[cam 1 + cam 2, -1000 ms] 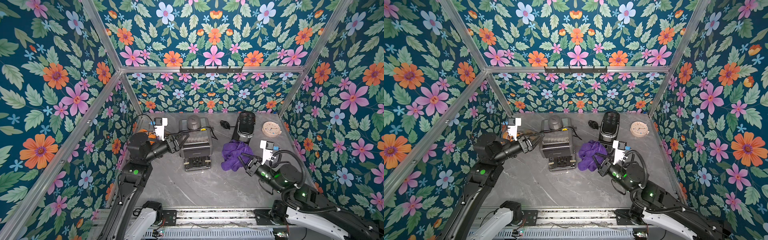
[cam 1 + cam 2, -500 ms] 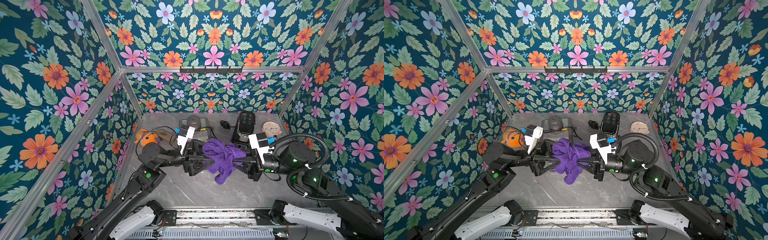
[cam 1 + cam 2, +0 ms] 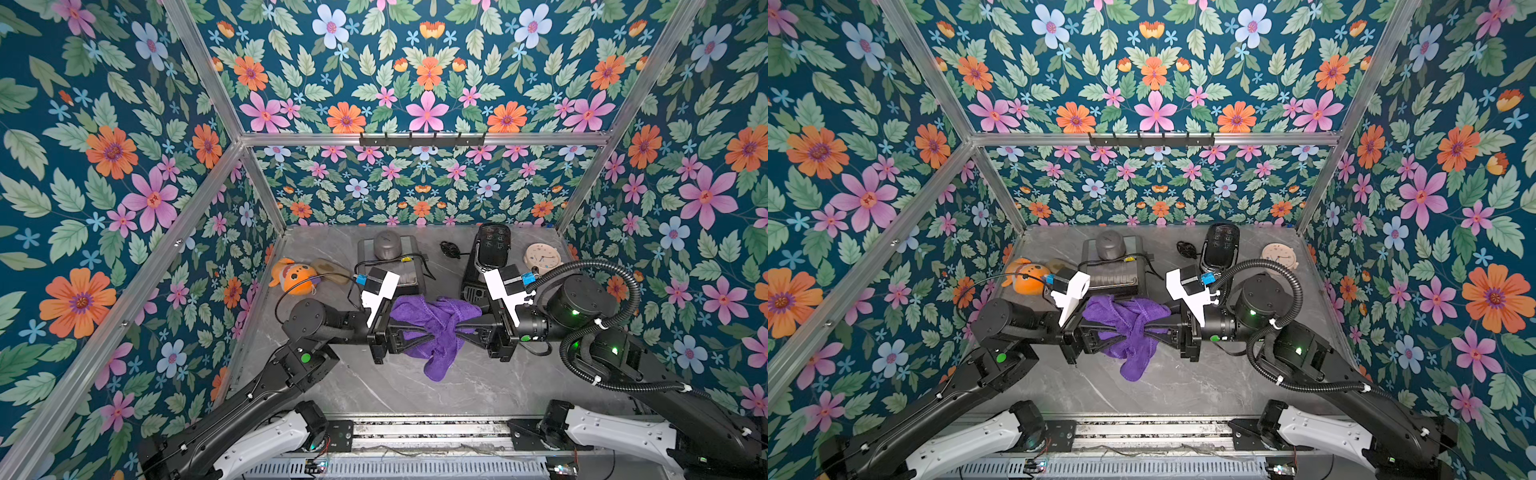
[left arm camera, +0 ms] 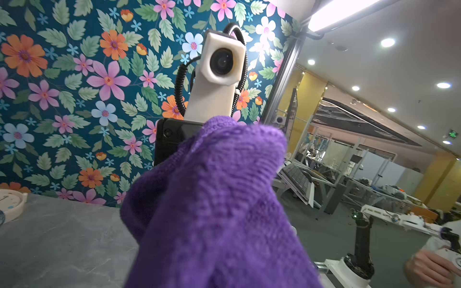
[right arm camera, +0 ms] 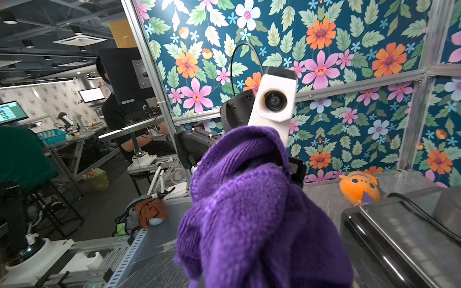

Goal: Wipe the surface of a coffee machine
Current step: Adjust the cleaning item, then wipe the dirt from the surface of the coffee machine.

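Spanning the floor of the flowered booth, one grey marbled worktop (image 3: 478, 386) carries everything; two black arms reach in from its near edge, the left arm (image 3: 257, 386) and the right arm (image 3: 623, 357), and meet nose to nose over its middle; one silver coffee machine (image 3: 1111, 282) stands at the back, left of centre; one black appliance (image 3: 492, 249) with six buttons on top stands to its right, the two apart; one purple cloth (image 3: 424, 309) hangs bunched between the arms, raised off the worktop just in front of the coffee machine, a single tail drooping toward the surface; whether it touches the machine cannot be told; the left tool (image 3: 441, 329) is clamped tight on the cloth's gathered waist; the right tool (image 3: 459, 329) pinches that same waist from the opposite side, so two tools hold one cloth; in both wrist views the cloth fills the foreground and hides the fingers; one orange plush toy (image 3: 297, 276) lies by the left wall; one flat tan piece (image 3: 330, 270) lies just beside it; one pale round clock (image 3: 542, 257) lies near the back right corner; one small black coil (image 3: 449, 249) lies between the two machines.
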You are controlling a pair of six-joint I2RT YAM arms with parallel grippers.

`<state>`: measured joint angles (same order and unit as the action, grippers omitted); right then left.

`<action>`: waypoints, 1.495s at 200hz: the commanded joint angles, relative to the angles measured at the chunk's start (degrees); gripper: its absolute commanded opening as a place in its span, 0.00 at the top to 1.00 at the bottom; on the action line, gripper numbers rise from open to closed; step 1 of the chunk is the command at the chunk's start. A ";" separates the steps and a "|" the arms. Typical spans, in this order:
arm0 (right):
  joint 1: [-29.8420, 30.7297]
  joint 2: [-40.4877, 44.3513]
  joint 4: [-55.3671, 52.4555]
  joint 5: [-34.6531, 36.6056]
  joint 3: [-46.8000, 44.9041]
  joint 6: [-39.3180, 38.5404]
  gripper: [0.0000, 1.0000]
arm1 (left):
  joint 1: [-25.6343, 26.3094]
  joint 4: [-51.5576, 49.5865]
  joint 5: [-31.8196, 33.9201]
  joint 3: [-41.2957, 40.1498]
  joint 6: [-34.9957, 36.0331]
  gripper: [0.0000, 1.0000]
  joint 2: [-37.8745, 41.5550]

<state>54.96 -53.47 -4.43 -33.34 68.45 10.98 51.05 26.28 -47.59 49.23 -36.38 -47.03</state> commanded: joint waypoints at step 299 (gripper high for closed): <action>-7.76 -41.07 -27.13 17.45 24.47 13.61 1.00 | 1.25 -28.77 66.29 -37.43 -34.31 1.00 38.64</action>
<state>47.29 -93.54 -26.79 -14.72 93.69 22.85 52.38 -14.92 20.80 14.57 -66.67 -8.27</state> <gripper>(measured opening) 0.067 0.131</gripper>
